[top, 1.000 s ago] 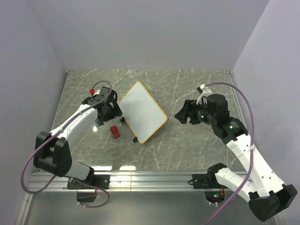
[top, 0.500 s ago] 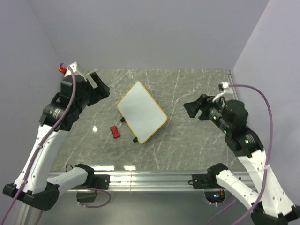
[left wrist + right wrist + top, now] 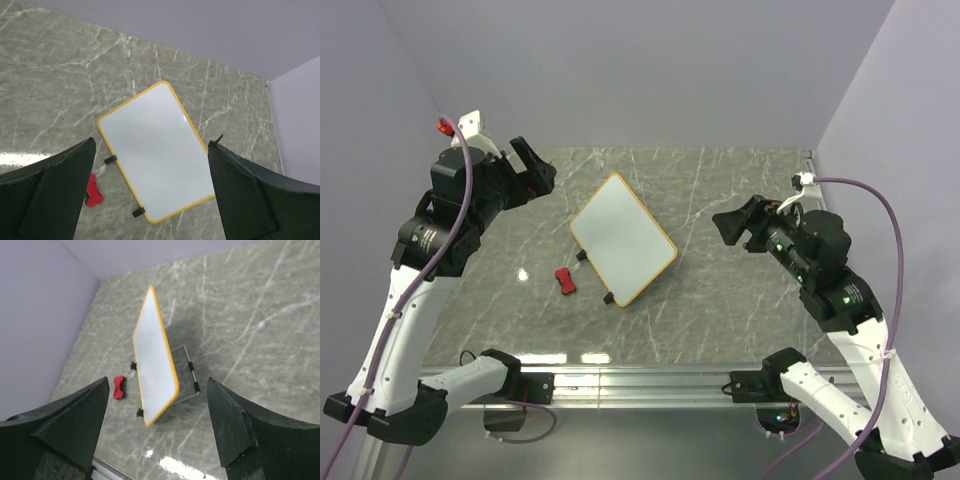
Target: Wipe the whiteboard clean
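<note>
Both arms hang clear of the whiteboard, left jaws and right jaws alike spread wide with nothing in them.

The whiteboard stands propped mid-bench between the arms, and its face looks free of marks, so the wiping seems done. The job now is probably to check the face and stay off the light board so that it is not knocked over. If a mark does turn up, the left jaws should fetch the red eraser, which lies on the bench just off the whiteboard's near-left edge beside its black feet. The left wrist view looks down on the whole clean face. Only the right wrist view, seeing the whiteboard nearly edge-on, shows its tilt and the wire stand behind it.
</note>
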`<action>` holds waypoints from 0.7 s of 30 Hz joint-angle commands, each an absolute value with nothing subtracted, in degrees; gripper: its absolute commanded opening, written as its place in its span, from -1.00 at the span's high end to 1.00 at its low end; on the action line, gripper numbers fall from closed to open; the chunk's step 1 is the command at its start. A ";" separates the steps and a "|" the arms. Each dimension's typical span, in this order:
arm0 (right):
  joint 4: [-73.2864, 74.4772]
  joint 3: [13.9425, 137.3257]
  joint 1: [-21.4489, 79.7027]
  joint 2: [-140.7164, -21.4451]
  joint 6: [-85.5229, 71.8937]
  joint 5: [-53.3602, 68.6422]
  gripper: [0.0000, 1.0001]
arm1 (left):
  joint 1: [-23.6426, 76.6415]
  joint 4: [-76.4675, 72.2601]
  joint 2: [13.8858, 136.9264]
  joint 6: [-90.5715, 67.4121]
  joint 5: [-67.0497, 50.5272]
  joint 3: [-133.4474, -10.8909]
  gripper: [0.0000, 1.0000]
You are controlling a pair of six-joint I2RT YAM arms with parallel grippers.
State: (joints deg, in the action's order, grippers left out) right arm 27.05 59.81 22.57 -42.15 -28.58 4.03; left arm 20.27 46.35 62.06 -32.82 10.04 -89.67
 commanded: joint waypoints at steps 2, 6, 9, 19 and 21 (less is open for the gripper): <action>29.62 61.62 22.32 -39.82 -28.12 4.13 -0.72 | 20.13 37.90 59.42 -29.98 9.49 -87.72 -0.96; 33.99 58.10 22.24 -34.21 -32.50 4.40 -0.73 | 20.13 33.50 57.22 -28.65 10.63 -83.42 -0.97; 38.23 54.42 22.32 -30.08 -37.70 3.34 -0.74 | 20.13 35.40 58.61 -28.48 12.38 -84.02 -0.99; 40.00 53.53 27.33 -32.16 -41.12 -10.53 -0.88 | 20.13 35.51 60.99 -29.53 11.34 -82.18 -0.99; 37.80 52.91 27.33 -33.13 -43.94 -12.74 -0.91 | 20.21 35.16 61.26 -29.36 11.16 -81.74 -0.99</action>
State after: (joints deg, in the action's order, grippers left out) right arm 41.15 53.45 27.05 -32.08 -39.42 -6.39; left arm 20.27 37.52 61.12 -29.71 11.42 -82.08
